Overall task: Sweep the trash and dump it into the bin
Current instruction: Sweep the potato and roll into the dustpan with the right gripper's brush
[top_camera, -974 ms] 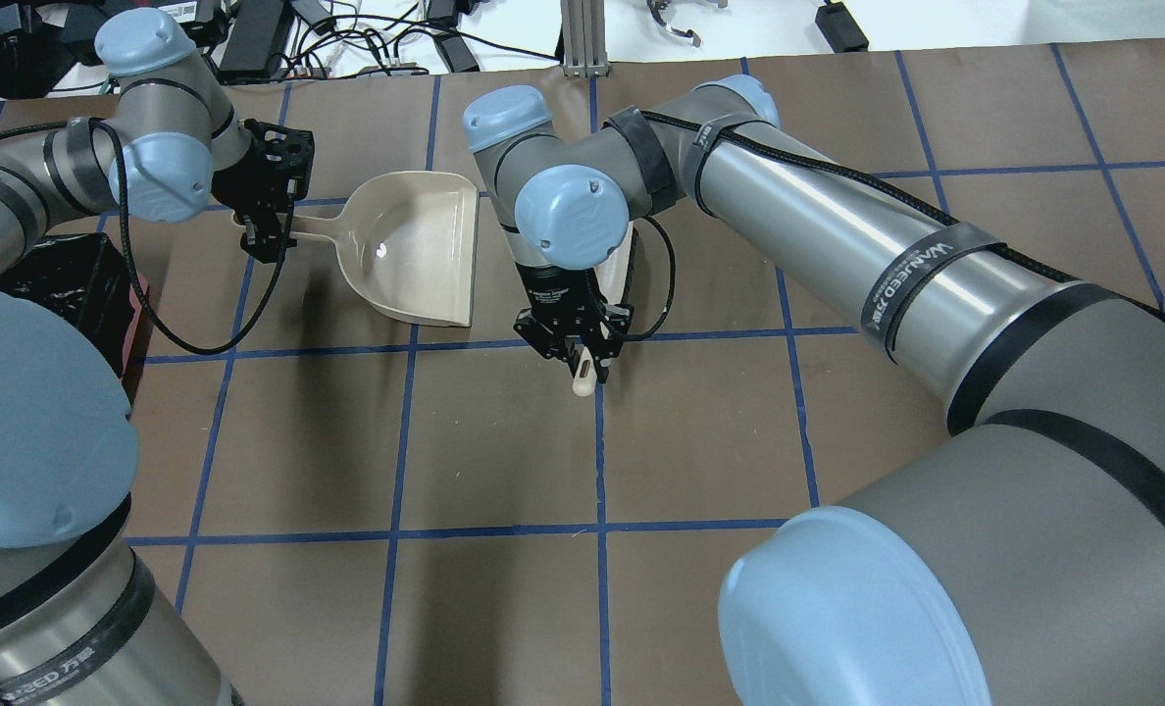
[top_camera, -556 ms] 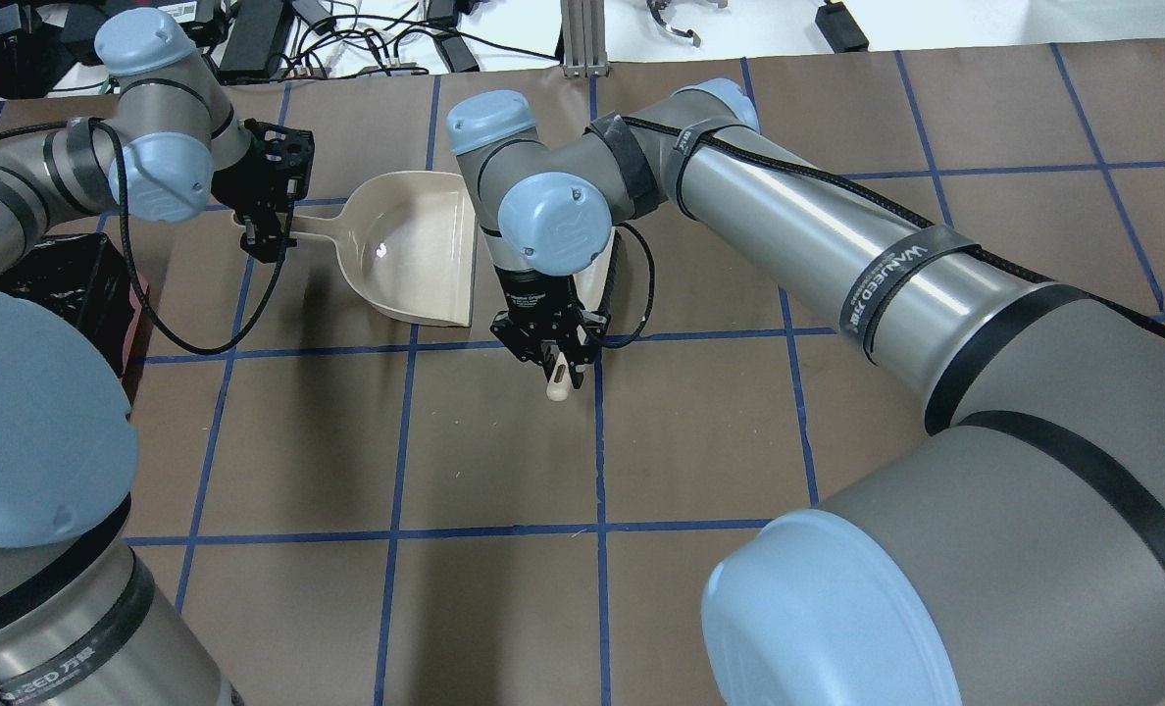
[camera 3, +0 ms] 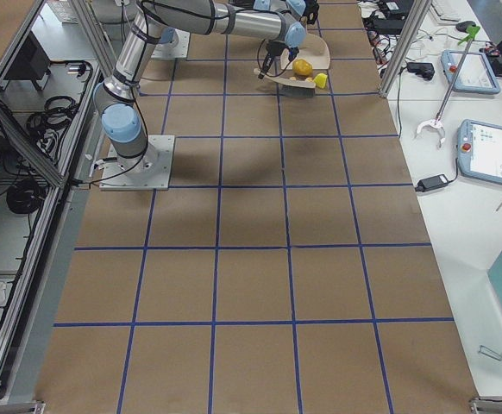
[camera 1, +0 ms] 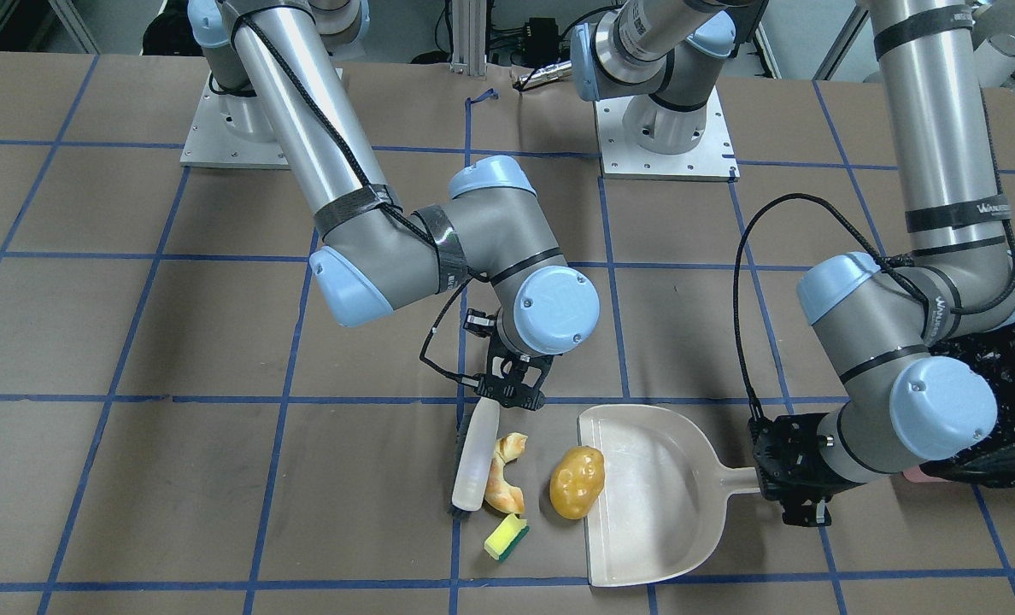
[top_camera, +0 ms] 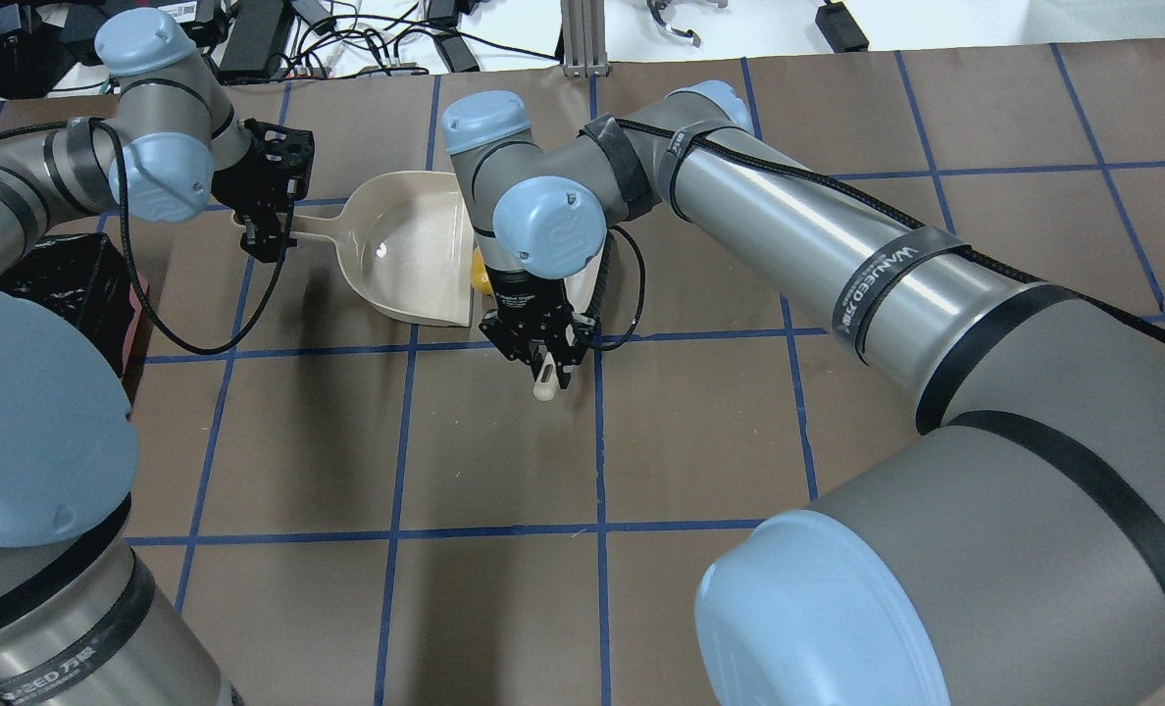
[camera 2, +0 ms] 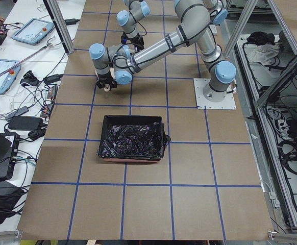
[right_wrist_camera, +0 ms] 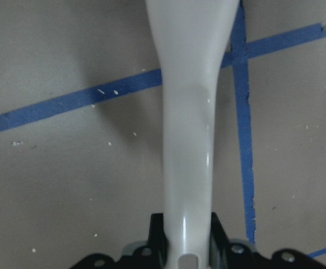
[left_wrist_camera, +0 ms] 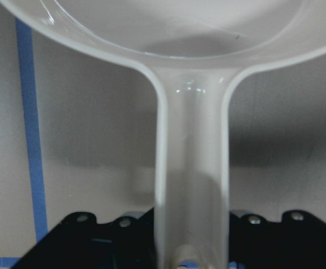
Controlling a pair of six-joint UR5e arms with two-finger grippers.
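Observation:
My left gripper is shut on the handle of the beige dustpan, which is tilted, its handle held up off the table; the handle fills the left wrist view. My right gripper is shut on the handle of the beige hand brush. The brush head rests on the table against the golden croissant. The yellow-brown potato sits at the dustpan's open edge. The yellow-and-green sponge lies just beyond the croissant, apart from the pan. The bin with its black bag stands beside my left arm.
The brush handle runs up the right wrist view over blue tape lines. The brown table carries a blue tape grid. Cables and devices lie beyond the far table edge.
My right gripper has moved left with the brush, toward the dustpan. A bit of the potato now shows at the pan's edge. The left arm and dustpan have not moved.

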